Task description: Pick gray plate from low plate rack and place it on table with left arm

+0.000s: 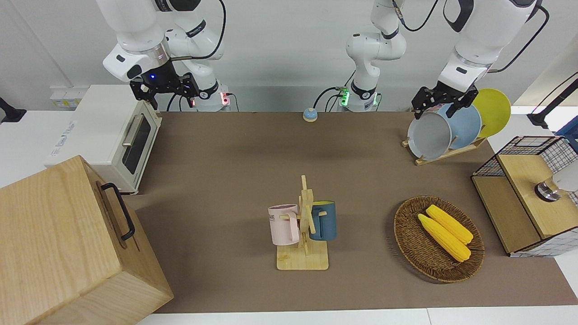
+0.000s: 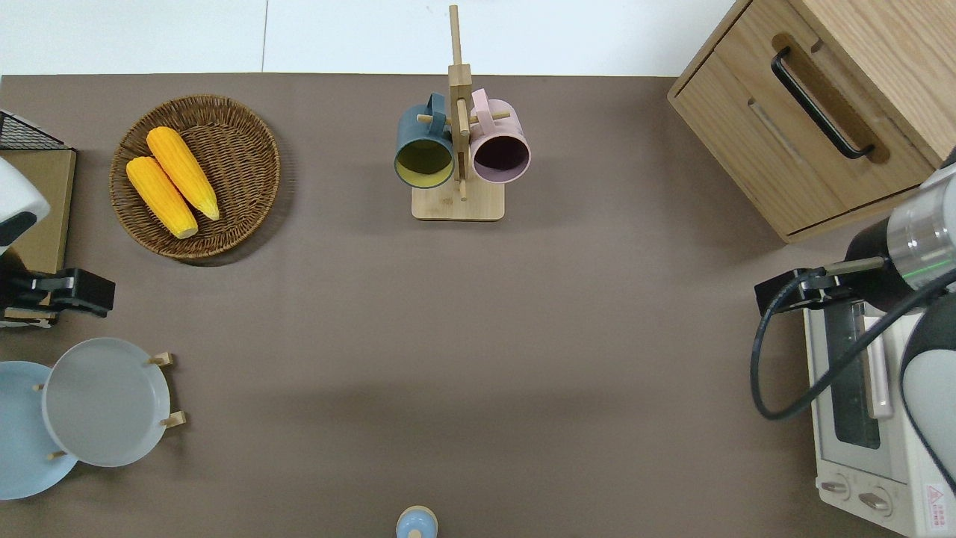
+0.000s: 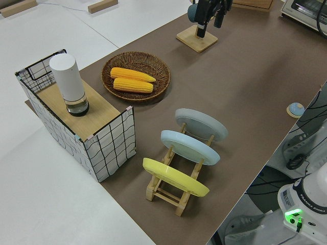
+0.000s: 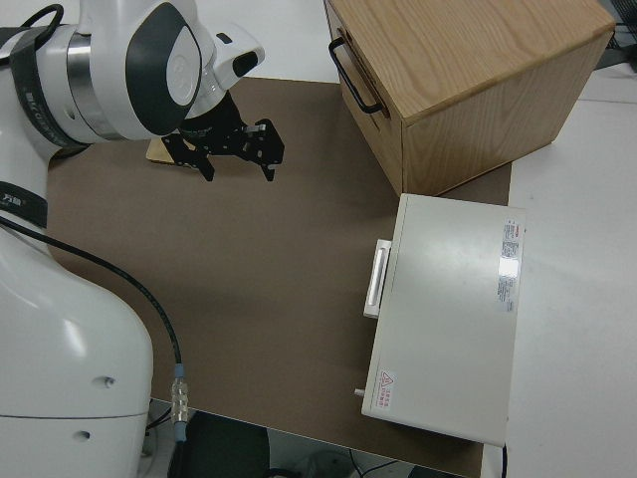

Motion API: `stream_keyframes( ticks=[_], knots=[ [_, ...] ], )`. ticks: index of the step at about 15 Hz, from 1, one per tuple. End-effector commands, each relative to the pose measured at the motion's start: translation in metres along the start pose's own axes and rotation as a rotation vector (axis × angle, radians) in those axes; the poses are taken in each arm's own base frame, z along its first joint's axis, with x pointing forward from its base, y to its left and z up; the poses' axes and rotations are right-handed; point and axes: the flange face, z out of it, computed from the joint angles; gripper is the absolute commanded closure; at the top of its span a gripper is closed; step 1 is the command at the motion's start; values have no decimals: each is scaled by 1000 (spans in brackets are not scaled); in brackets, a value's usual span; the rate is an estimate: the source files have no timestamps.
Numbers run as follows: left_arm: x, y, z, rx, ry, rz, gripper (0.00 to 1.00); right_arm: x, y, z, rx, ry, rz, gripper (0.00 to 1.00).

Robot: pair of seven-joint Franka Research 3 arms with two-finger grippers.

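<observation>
Now, in the front view, your left gripper is hanging with fingers apart just above the gray plate. From overhead, that plate is leaning in the low plate rack on the table. The right arm is parked.

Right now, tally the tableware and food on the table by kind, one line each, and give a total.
Plates in the low plate rack: 3 (gray plate, light-blue plate, yellow plate)
Mugs on the mug stand: 2 (pink mug, dark-blue mug)
Corn cobs in the wicker basket: 2 (corn cob, second corn cob)
Total: 7
</observation>
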Motion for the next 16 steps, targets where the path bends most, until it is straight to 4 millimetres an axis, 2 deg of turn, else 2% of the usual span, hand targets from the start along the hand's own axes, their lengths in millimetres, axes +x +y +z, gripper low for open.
stream_keyframes(
  ticks=[1, 5, 8, 10, 12, 16],
  knots=[
    [-25, -27, 16, 108, -32, -14, 7, -2, 2, -3, -5, -1, 15, 17],
    [-37, -45, 31, 204, -61, -28, 7, -2, 3, -3, -5, -1, 16, 17],
    [-47, -67, 48, 231, -95, -60, 7, -2, 2, -3, -5, -3, 15, 17],
    [-52, -79, 65, 229, -117, -78, 7, -2, 3, -3, -5, -1, 16, 17],
    [-51, -78, 86, 225, -131, -71, 7, -2, 2, -2, -7, -4, 15, 17],
    [-51, -89, 126, 170, -144, -91, 7, -2, 2, -3, -6, -1, 15, 17]
  ],
)
